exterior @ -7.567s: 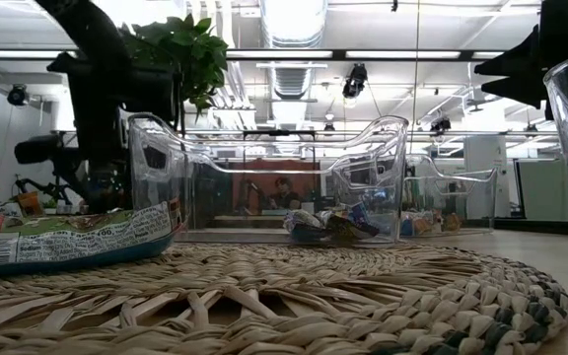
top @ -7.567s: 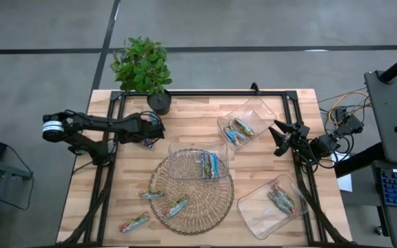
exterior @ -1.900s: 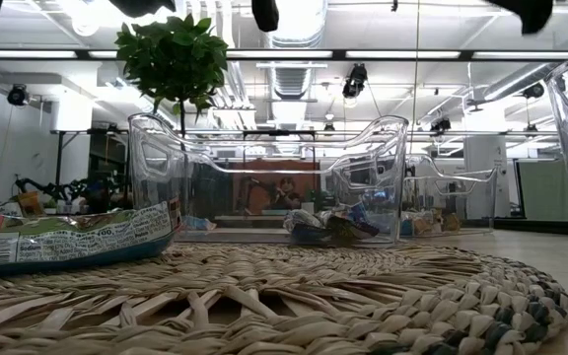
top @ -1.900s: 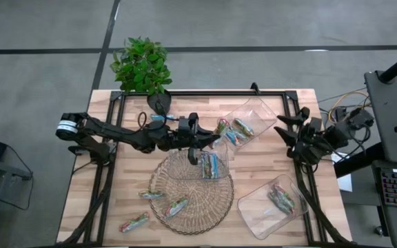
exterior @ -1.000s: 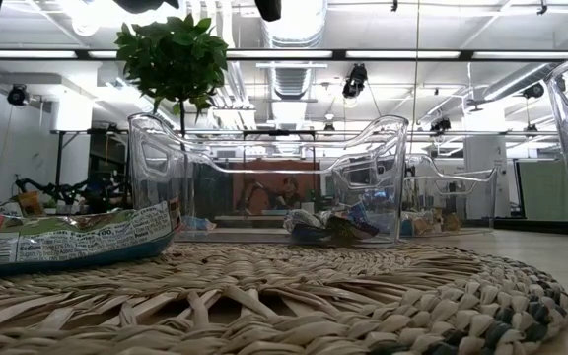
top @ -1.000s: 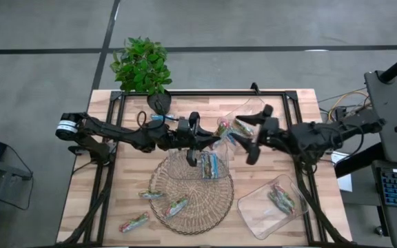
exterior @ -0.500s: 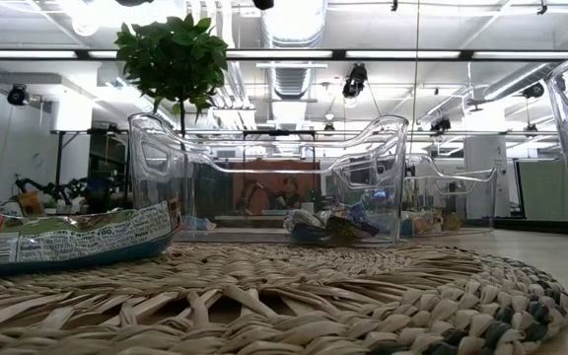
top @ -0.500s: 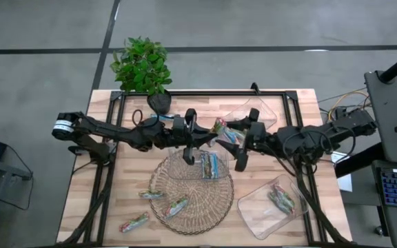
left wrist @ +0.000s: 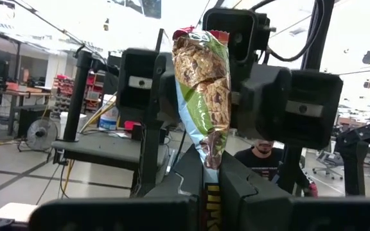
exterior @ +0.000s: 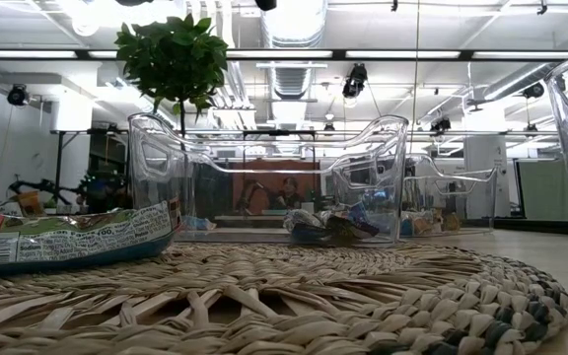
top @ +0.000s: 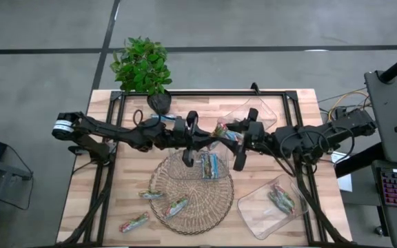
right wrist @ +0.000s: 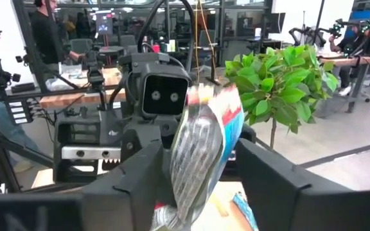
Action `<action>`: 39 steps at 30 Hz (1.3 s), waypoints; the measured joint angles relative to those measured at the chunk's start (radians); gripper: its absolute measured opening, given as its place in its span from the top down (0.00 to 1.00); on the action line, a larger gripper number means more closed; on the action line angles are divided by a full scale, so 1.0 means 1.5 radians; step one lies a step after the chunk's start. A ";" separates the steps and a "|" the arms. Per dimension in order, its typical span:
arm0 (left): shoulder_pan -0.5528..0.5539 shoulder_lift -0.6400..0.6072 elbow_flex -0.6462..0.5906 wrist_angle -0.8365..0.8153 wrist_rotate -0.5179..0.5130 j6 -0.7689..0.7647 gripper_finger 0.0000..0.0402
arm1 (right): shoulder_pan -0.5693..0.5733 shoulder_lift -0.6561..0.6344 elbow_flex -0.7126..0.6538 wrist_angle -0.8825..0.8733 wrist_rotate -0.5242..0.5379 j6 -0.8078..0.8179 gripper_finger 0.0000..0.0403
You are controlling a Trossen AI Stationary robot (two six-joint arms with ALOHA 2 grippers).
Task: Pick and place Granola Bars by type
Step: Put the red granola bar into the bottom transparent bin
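Observation:
One granola bar (top: 221, 131), its wrapper green, red and blue, hangs in the air over the table's middle, between my two grippers. My left gripper (top: 211, 139) reaches in from the left and is shut on it. My right gripper (right wrist: 204, 186) reaches in from the right and is open. Its fingers stand on either side of the bar's free end (left wrist: 198, 58). Three more bars (top: 151, 195) (top: 176, 205) (top: 134, 222) lie loose at the near left, on and beside the wicker mat (top: 191, 196). Other bars lie in clear trays. My left gripper pinches one end of the bar (left wrist: 205, 160) between its two fingers, which come in level from the table's left. The bar sticks out past the fingertips toward my right gripper, clear of the table. My right gripper shows a gap between one finger (right wrist: 268, 179) and the wrapper. I cannot tell whether the other finger touches.
A clear tray (top: 185, 153) holding bars sits on the mat's far part. A second tray (top: 257, 210) stands at the near right. A third (top: 264, 114) lies at the far right, under my right arm. A potted plant (top: 143, 65) stands at the far edge.
My right gripper has come toward the table's left, up to the bar held by my left gripper, and now brackets its free end. My left gripper has come toward the table's middle with the bar, which stays lifted clear.

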 joint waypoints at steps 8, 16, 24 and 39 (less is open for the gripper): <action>0.000 0.000 0.000 0.000 0.001 -0.010 1.00 | 0.000 0.000 0.000 0.000 0.001 -0.018 0.81; 0.001 0.000 0.000 0.000 -0.008 -0.054 0.91 | 0.000 0.000 0.000 -0.001 0.002 -0.046 0.96; 0.001 -0.017 0.000 -0.001 -0.013 -0.061 0.75 | 0.001 -0.006 0.003 -0.017 0.004 -0.047 0.97; 0.001 -0.025 -0.004 -0.041 -0.013 -0.058 0.61 | 0.001 -0.007 0.163 -0.449 -0.102 0.230 0.97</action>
